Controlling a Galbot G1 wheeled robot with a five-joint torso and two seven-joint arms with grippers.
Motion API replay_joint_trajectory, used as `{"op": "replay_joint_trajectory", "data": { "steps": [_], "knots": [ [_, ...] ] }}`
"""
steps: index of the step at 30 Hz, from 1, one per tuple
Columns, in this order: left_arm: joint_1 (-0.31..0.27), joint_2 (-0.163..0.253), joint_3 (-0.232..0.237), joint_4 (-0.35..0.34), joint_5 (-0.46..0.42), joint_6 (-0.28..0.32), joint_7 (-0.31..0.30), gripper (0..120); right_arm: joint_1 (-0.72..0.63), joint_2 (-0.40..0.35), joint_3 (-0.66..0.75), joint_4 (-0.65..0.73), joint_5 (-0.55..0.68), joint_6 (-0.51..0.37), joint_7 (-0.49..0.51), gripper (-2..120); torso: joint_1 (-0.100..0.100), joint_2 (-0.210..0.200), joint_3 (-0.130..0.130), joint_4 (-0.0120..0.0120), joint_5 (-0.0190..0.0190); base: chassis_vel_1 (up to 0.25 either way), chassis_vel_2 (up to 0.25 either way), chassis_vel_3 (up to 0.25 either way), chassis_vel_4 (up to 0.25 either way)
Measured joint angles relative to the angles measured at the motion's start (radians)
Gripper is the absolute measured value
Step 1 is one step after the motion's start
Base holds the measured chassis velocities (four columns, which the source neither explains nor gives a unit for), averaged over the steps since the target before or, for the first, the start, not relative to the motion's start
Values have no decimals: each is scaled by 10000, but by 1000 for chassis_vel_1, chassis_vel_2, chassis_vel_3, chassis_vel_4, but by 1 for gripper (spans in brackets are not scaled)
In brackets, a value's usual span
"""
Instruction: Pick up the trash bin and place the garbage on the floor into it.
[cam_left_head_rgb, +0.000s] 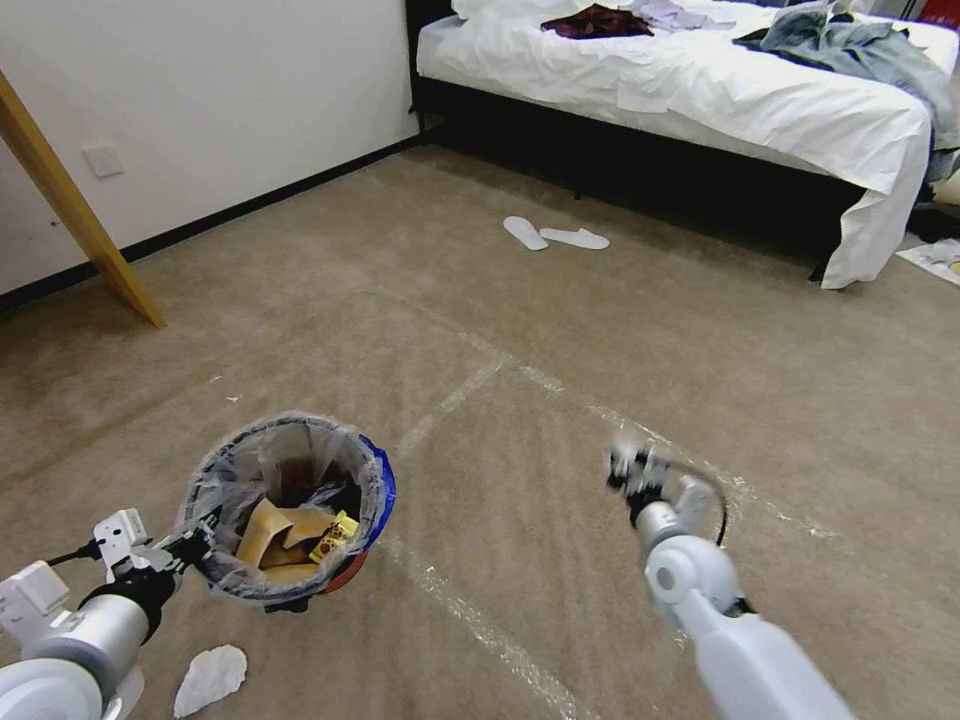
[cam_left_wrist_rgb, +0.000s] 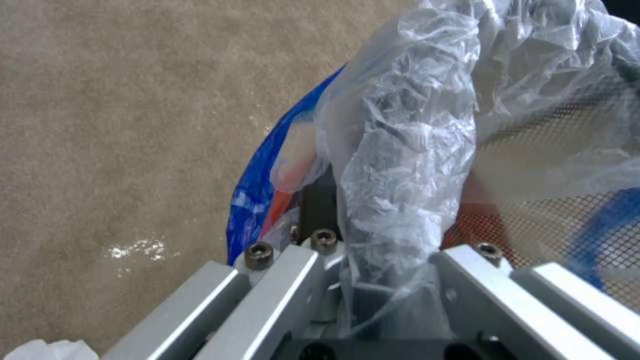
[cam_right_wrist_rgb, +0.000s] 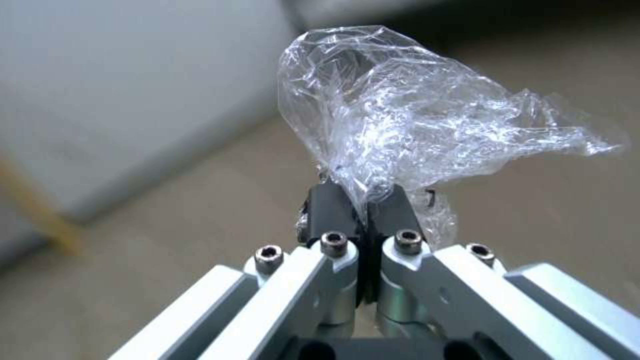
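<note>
Left hand clamped on the rim of the trash bin, one finger inside and one outside the liner, holding the bucket clear of the floor. Tilted a little, mouth open toward the right hand. Inside: brown cardboard and a small yellow wrapper.

Right hand pressed together on a clear plastic wad, pinching only one thin corner of the film. Well apart from the bin, out to the far side of the left hand, up off the carpet.

Risks from here. Thin pinch on slick film: could slide out on a quick swing and drop short of the bin. Light, springy wad too: may cling to the pads on release, or drift and catch on the liner instead of falling in.

On the left, grip through loose plastic, with bag bunched over the finger in the left wrist view. Could creep or let the bucket swing, especially under a knock from the right arm at the rim. More tilt, and the cardboard near the lip could spill back out.

White paper scrap on the carpet just below the left hand, not yet collected. Easy to miss, or to drag under the arm.

White slippers far ahead near the bed: not litter, a mistaken pick possible.
</note>
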Motion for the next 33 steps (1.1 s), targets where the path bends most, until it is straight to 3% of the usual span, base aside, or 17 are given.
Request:
{"op": "replay_joint_trajectory", "data": {
  "steps": [1,3,6,13,17,20,21,23,29,33],
  "knots": [
    [0,0,0,0,0,0,0,1,0,0,0,0,0,0,0,0,0,0,0,0,0,0,0,0,0],
    [9,-4,33,-47,-52,18,-16,1,253,-471,-283,742,178,861,-969,0,1,0,1,1,1,0,0,0,0],
    [18,-4,57,-91,-108,35,-42,1,482,-671,-482,1158,365,1124,-1354,0,0,0,0,2,0,0,0,0,0],
    [19,36,168,-190,-208,94,-81,1,1282,-1192,-1273,2245,1177,1348,-2220,0,0,0,0,2,-1,0,0,0,0],
    [-39,40,259,-209,-234,127,-93,1,1982,-1481,-2054,2932,1819,1102,-2206,0,0,0,0,4,0,0,0,0,0],
    [-174,33,367,-196,-235,173,-115,1,4310,-1861,-4469,3817,3193,34,-1101,0,1,0,1,1,-1,0,0,0,0],
    [-174,33,367,-196,-235,173,-115,1,4310,-1861,-4469,3817,3193,34,-1101,0,1,0,1,1,-1,0,0,0,0],
    [-220,21,385,-174,-232,185,-120,1,6004,-1591,-6382,3811,3854,-885,-56,0,1,0,1,5,-1,0,0,0,0],
    [-177,51,277,-170,-247,189,-122,1,7533,-533,-8404,3233,4504,-2198,1480,0,1,-1,2,3,-1,0,0,0,0],
    [-197,115,206,-171,-308,192,-123,1,7970,-301,-9131,3016,4582,-2920,2364,0,1,0,2,3,-1,0,0,0,0]
  ]
}}
